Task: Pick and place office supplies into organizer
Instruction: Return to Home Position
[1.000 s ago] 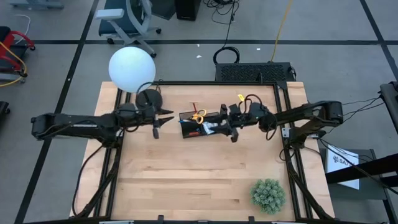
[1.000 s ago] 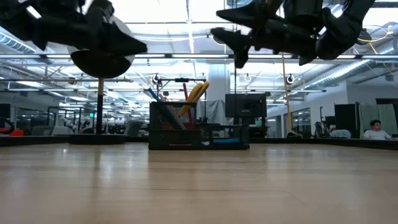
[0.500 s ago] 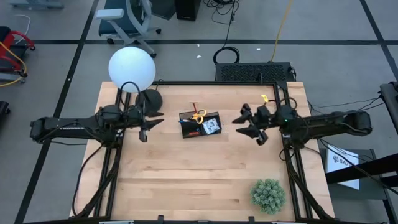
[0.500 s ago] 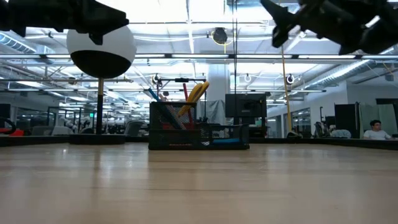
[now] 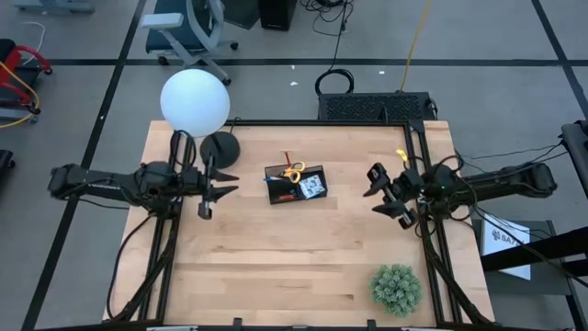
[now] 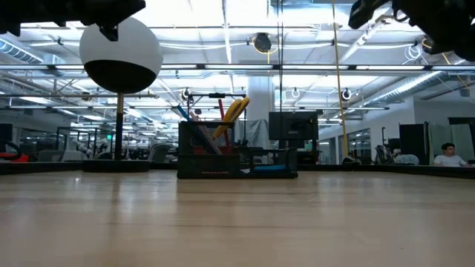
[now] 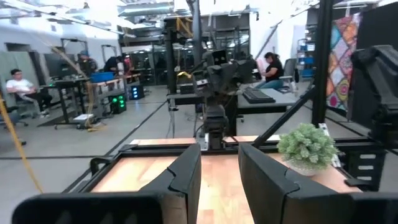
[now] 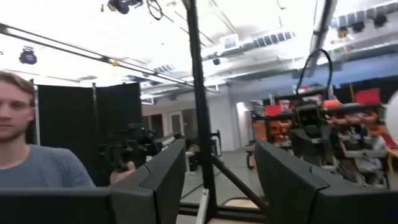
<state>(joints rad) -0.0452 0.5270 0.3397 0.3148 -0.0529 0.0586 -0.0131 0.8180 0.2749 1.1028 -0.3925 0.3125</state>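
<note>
The black organizer point(image 5: 296, 184) stands on the far middle of the table, seen also in the low view point(image 6: 236, 159). Yellow-handled scissors point(image 5: 294, 171) and red and blue pens point(image 6: 200, 119) stick upright in its taller compartment. A pale item point(image 5: 313, 186) lies in its lower part. My left gripper point(image 5: 217, 191) hovers open to the organizer's left, fingers pointing at it point(image 7: 219, 180). My right gripper point(image 5: 378, 191) hovers open to its right, raised above the table point(image 8: 221, 180). Neither holds anything.
A lamp with a white globe point(image 5: 195, 101) and round black base point(image 5: 220, 147) stands near the far left corner, beside my left arm. A green spiky plant ball point(image 5: 396, 288) sits near the right near corner. The table's near half point(image 5: 276, 267) is bare wood. A person point(image 8: 25, 149) shows beyond the table.
My right gripper has drawn back from over the organizer's right part toward the table's right edge, rising out of the low view. My left gripper has withdrawn a little toward the left edge. The organizer and its contents have stayed put.
</note>
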